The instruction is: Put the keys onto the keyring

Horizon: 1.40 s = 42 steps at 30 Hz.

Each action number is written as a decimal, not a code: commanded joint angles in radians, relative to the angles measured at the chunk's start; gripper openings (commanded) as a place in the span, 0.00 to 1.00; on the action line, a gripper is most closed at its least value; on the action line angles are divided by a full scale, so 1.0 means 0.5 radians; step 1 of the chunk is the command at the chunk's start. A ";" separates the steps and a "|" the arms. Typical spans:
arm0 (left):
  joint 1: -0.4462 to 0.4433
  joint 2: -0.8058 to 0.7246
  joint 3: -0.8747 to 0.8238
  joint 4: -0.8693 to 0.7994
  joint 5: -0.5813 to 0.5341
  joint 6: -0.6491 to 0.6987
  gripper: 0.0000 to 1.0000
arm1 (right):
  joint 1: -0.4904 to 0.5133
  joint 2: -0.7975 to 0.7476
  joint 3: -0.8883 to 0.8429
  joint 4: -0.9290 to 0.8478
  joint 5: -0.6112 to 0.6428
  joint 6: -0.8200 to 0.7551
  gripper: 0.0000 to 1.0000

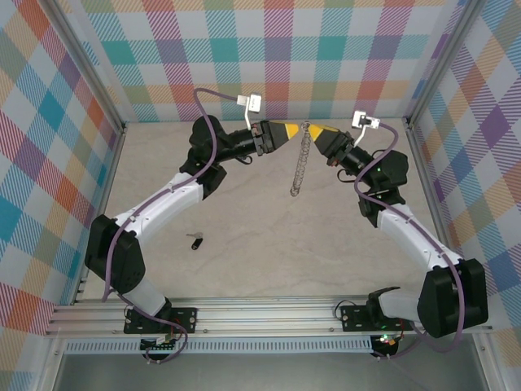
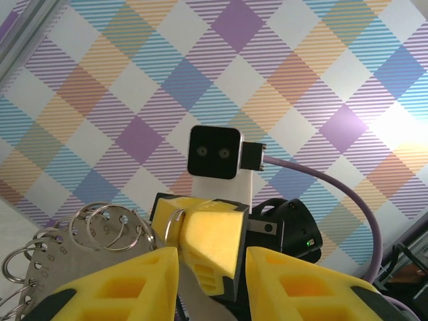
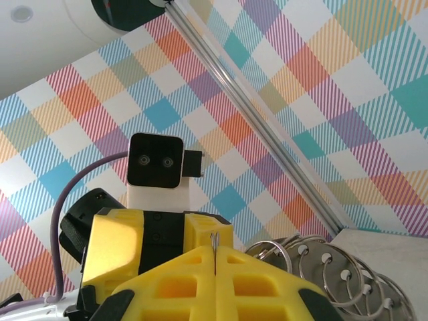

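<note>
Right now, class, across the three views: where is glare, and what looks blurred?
Left wrist: glare washes out the plaid wall at right. Right wrist: the white rounded casing is bright and soft. Top external: evenly lit; the tiny black-headed key is barely resolved.

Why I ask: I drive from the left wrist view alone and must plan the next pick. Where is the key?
Observer: The key lies loose on the table, beside the left arm and toward the bases.
Operator: Is the keyring resting on anything?
Observer: It seems to hang free. From above, the keyring shows as a narrow strip with its lower end over bare table.
Operator: Does the right claw really have it?
Observer: Yes. In the right wrist view the right claw has its fingers pressed together, with a thin wire of the ring caught in the seam.
</note>
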<state>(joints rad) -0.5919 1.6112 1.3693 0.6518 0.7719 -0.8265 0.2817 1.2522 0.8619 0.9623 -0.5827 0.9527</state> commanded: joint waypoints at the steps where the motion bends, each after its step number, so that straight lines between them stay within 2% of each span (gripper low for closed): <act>1: -0.025 0.023 -0.011 0.119 -0.011 -0.030 0.32 | 0.016 0.008 0.022 0.186 0.040 0.030 0.00; 42: -0.080 0.112 0.071 0.136 -0.090 0.009 0.31 | 0.019 0.033 0.006 0.186 -0.015 0.035 0.00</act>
<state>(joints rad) -0.6163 1.6691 1.3655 0.6640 0.7383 -0.8257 0.2832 1.2755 0.8619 0.9874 -0.5846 0.9649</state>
